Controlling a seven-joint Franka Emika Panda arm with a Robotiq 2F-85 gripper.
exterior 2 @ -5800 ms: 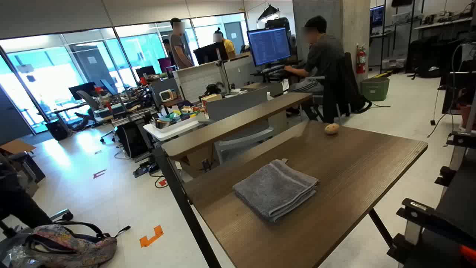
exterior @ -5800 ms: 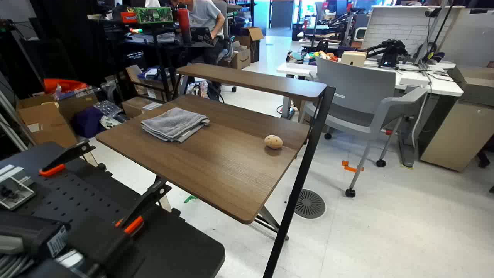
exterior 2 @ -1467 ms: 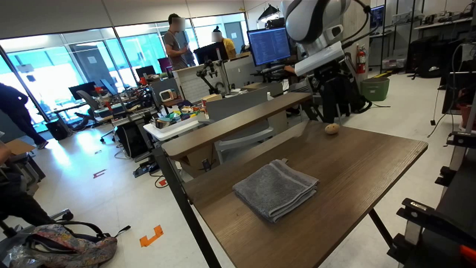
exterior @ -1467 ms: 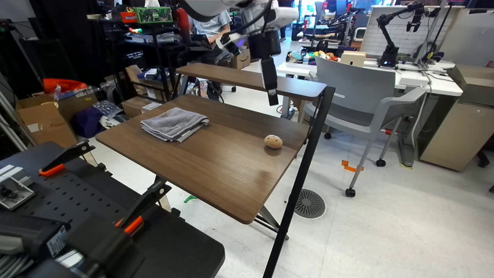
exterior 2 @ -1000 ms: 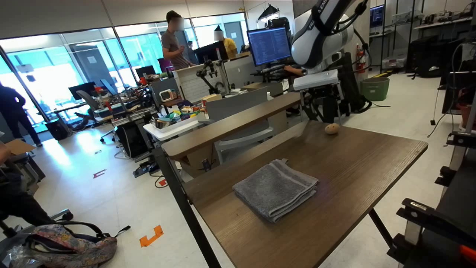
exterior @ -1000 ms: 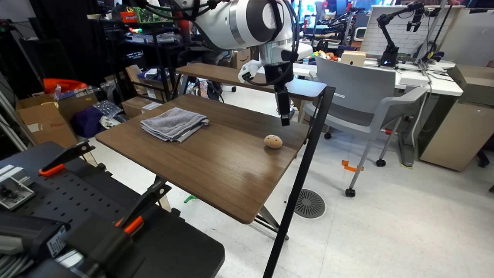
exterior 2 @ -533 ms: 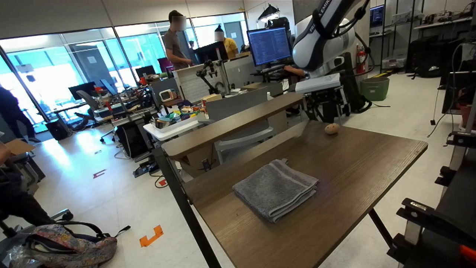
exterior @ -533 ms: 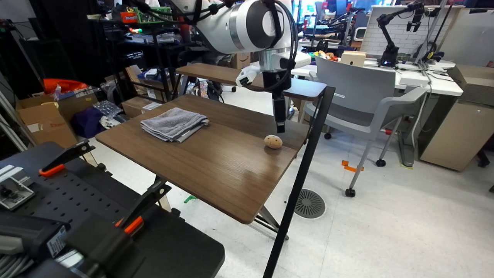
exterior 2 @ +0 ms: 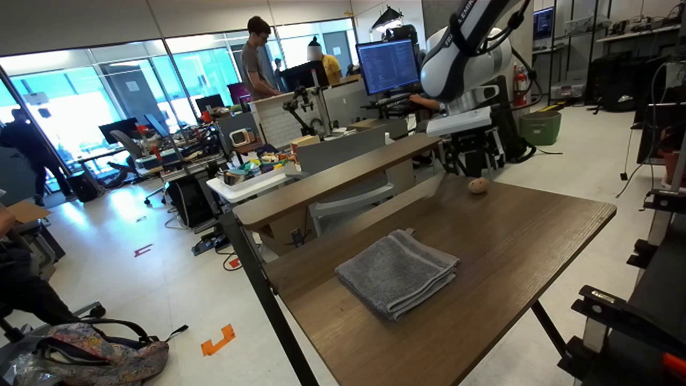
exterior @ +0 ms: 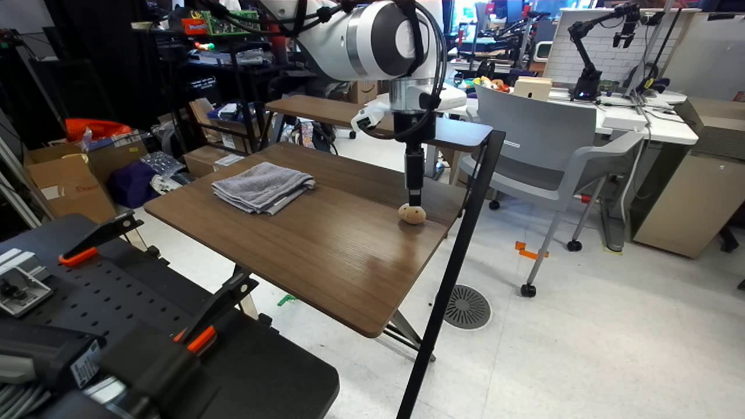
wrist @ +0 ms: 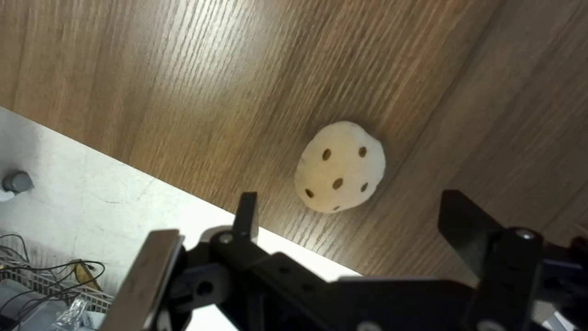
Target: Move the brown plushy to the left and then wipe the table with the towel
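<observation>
Plushy (exterior: 412,215): tan with brown spots, resting on the table (exterior: 326,256), toward the tabletop's 3 o'clock in an exterior view.
Pincer (wrist: 350,202): pointing down at the plushy, jaws spread wide and gripping nothing; in the wrist view its fingers (wrist: 247,211) stand at the plushy's 8 and 4 o'clock, with wood showing in both gaps.
Towel (exterior: 263,188): gray, folded, lying on the table toward 10 o'clock in an exterior view, well apart from the plushy.
Arm (exterior 2: 461,61): lettering (exterior 2: 467,13) legible only in part, "EMIK".
Screen (exterior 2: 387,64): between 11 and 12 o'clock from the table in an exterior view, its text too small to read.
Chair (exterior: 538,122): at 2 o'clock from the table, white label (exterior: 512,144) unreadable.
Device (exterior: 41,343): at 8 o'clock, printed label (exterior: 86,365) unreadable.
</observation>
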